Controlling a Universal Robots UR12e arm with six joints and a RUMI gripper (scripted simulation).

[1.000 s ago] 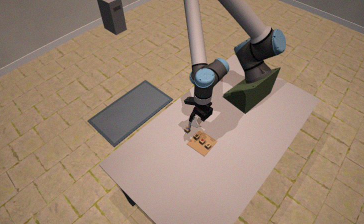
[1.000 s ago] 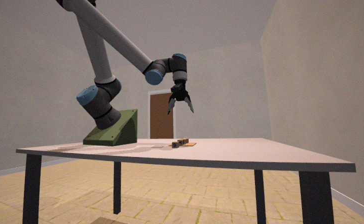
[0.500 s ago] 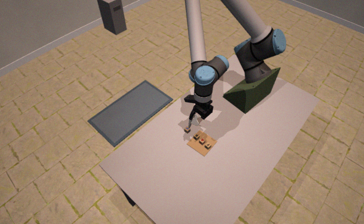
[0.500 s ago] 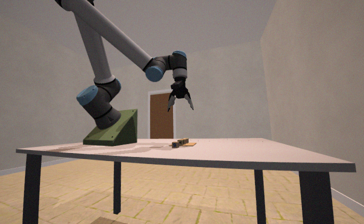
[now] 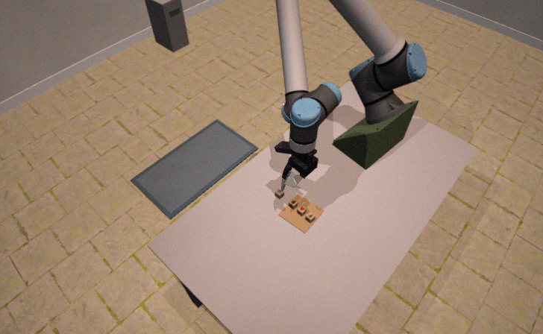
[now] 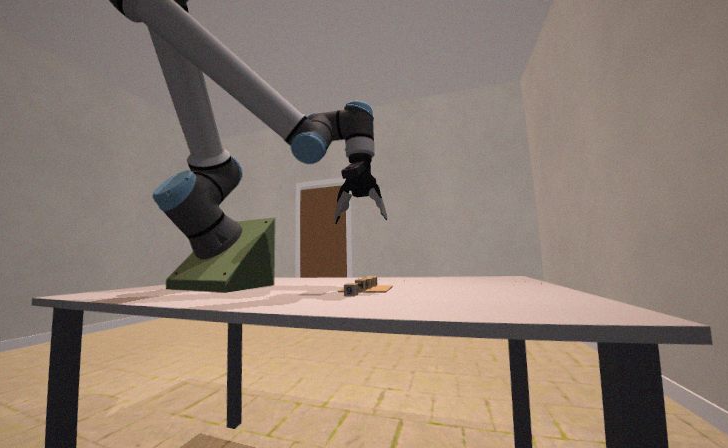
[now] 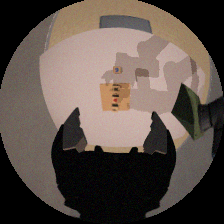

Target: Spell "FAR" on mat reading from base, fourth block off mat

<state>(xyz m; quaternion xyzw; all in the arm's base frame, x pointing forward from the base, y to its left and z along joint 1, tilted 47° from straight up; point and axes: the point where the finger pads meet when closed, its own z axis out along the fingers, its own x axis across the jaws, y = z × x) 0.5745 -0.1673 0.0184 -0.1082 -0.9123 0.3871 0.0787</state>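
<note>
A small tan mat (image 5: 298, 215) lies on the grey table. Three wooden blocks stand on it in a close straight row: one with a dark letter (image 5: 293, 203), one with a red letter (image 5: 301, 209), one with a dark letter (image 5: 310, 217). The letters are too small to read. A fourth block with a blue mark (image 5: 279, 193) sits off the mat, on the table just beside it. My gripper (image 6: 360, 212) is open and empty, high above the blocks. In the wrist view the mat (image 7: 115, 97) and the blue-marked block (image 7: 117, 70) lie far below.
The green robot base (image 5: 369, 136) stands at the table's back. A dark grey floor panel (image 5: 195, 165) lies left of the table. A grey cabinet (image 5: 166, 22) stands far off. A brown door (image 6: 322, 230) is in the back wall.
</note>
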